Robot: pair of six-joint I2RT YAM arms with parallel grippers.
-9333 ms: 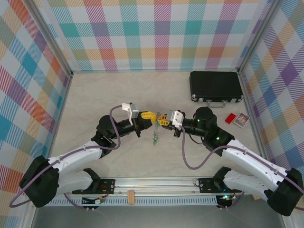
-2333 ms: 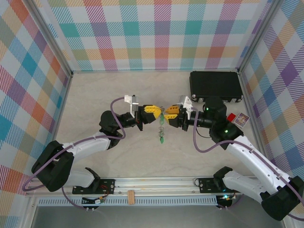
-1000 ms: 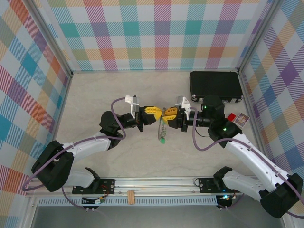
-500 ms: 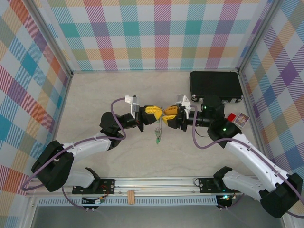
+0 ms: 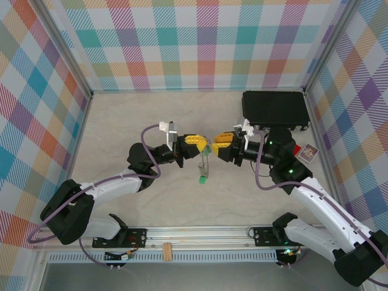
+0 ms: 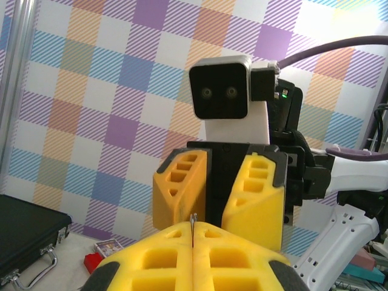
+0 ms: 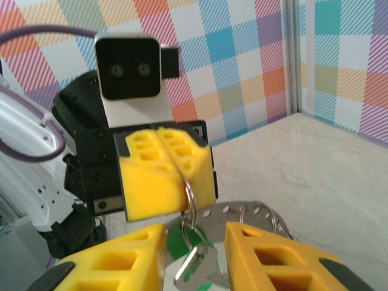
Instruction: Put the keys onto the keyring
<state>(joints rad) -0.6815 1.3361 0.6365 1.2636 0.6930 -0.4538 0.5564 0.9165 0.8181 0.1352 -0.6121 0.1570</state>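
Over the middle of the worktop [image 5: 115, 127], the left hand [image 5: 200, 147] is clenched on the keyring [image 7: 189, 199], with the green-tagged keys [image 5: 203, 172] dangling beneath. Facing it, the right hand [image 5: 216, 142] is released. A black case [image 5: 276, 108] sits closed near the far right corner.

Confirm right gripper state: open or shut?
Open. On the right gripper the yellow fingers stand apart, with the keys visible between them.

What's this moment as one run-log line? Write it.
left gripper: shut on keyring; right gripper: open; keys: hanging under keyring
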